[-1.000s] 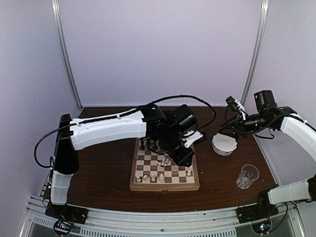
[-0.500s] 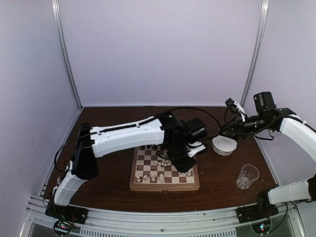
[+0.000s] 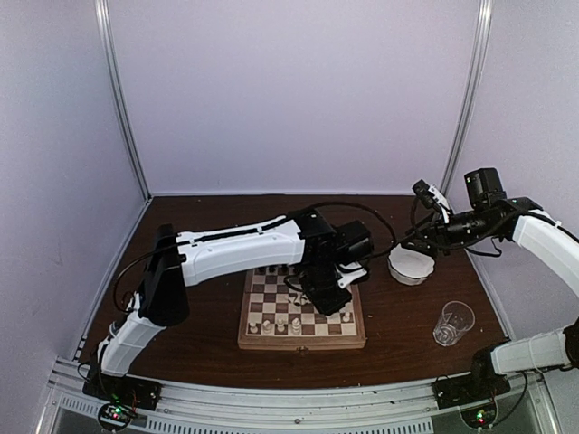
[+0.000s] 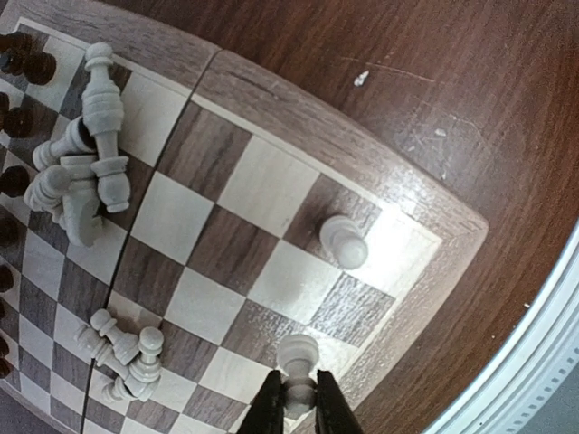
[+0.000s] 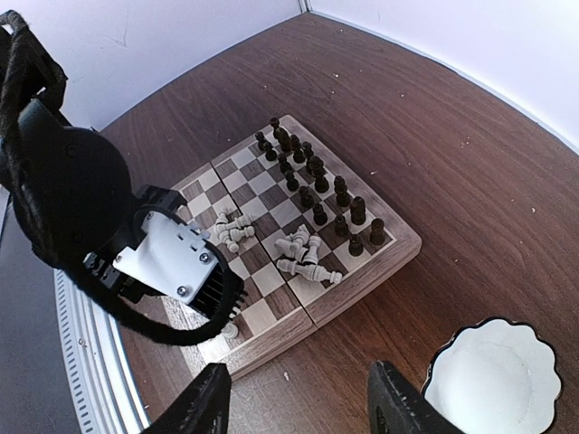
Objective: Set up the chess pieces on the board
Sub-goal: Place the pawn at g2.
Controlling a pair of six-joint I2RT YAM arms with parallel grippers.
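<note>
My left gripper is shut on a cream-white pawn, whose base sticks out past the fingertips. It hangs over the board near a corner, beside a standing white pawn. Two heaps of fallen white chess pieces lie on the squares. Dark pieces stand in two rows along the far edge of the board. In the top view the left gripper is low over the near right part of the board. My right gripper is open and empty, raised over the table right of the board.
A white scalloped bowl sits right of the board, under the right gripper. The bowl looks empty. A clear glass stands near the front right. The left arm spans the board's far side.
The left arm has lowered its gripper, with the pawn, over the board's near right part. The right arm has barely moved.
</note>
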